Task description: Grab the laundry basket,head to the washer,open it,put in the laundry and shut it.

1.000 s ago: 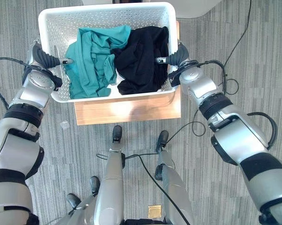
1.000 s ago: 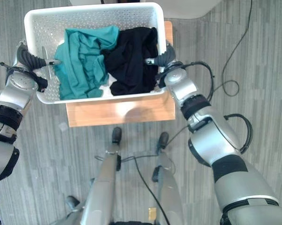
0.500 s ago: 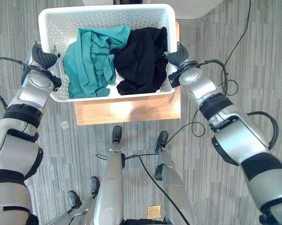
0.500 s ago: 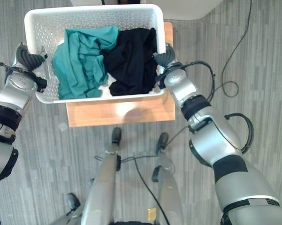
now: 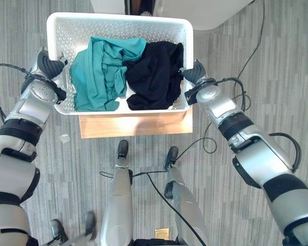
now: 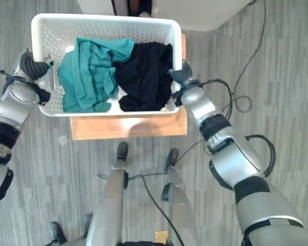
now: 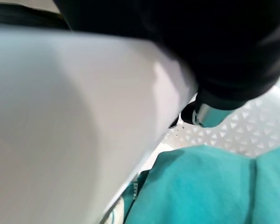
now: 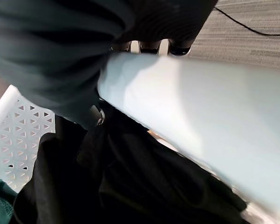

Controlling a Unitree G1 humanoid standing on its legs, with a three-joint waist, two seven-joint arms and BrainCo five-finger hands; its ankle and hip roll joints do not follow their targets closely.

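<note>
A white perforated laundry basket [image 5: 118, 20] sits over a low wooden stand [image 5: 136, 124]. Inside it a teal garment [image 5: 100, 72] lies on the left and a black garment [image 5: 154, 74] on the right. My left hand [image 5: 47, 66] is clamped on the basket's left rim [image 7: 60, 116], its thumb [image 7: 200, 112] hooked inside above the teal cloth [image 7: 200, 186]. My right hand [image 5: 194, 74] grips the right rim [image 8: 186, 107]; its fingers [image 8: 151, 46] curl over the outer side, with the black cloth [image 8: 107, 186] just past them.
A white unit's rounded corner [image 5: 205, 10] stands right behind the basket, with a dark gap [image 5: 141, 5] beside it. Grey striped carpet [image 5: 256, 61] surrounds the stand. A small clear scrap [image 5: 64, 138] lies on the floor to the stand's left.
Both thumbs, which stuck out straight over the laundry a second ago, have closed down on the rims. The view has shifted, and the basket now covers more of the stand.
</note>
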